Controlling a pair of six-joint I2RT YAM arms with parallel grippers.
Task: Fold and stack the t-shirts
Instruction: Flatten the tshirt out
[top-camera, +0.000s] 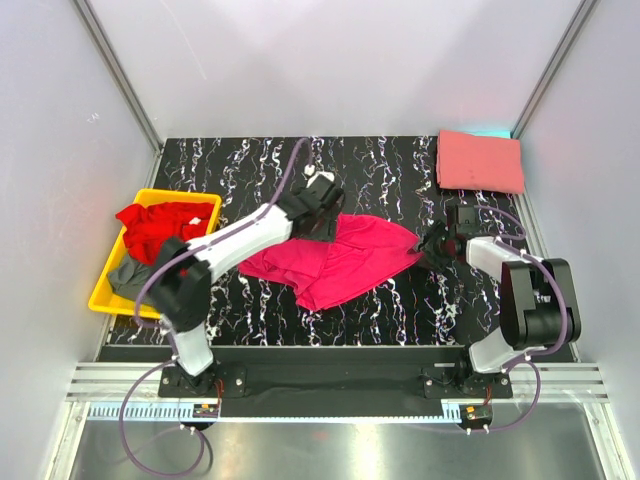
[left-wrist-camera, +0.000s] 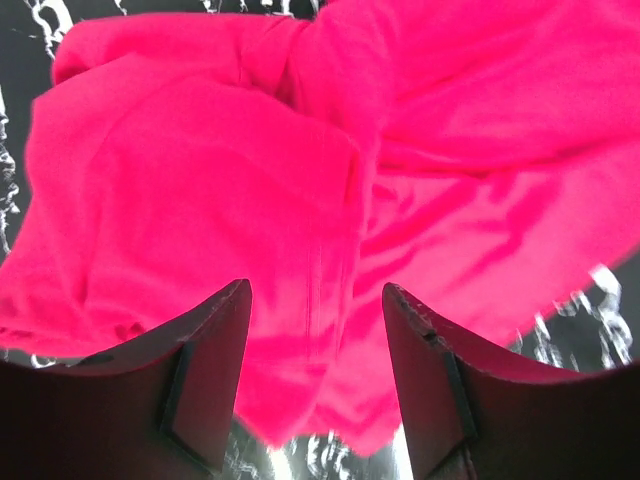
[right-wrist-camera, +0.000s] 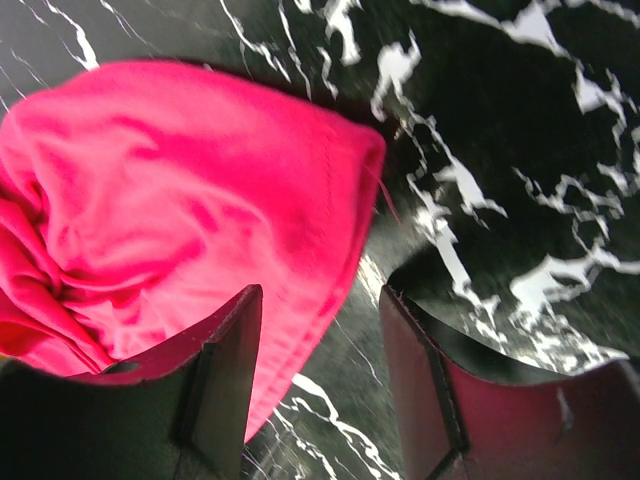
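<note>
Magenta shirt (top-camera: 335, 258) lies crumpled mid-table. Left gripper (left-wrist-camera: 315, 300) is released over its far side and right gripper (right-wrist-camera: 320, 300) is released at the right hem, probably to spread it. Salmon shirt (top-camera: 480, 160) is folded far-right on top of a cyan one, the stack base. Red shirt (top-camera: 160, 225) and grey shirt (top-camera: 128, 275) are in the bin (top-camera: 105, 292).

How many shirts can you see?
5. A bright pink shirt lies crumpled in the middle, a folded salmon shirt sits on a cyan one in the far right corner, and a red shirt and a grey shirt are in the yellow bin. More may hide underneath.
</note>
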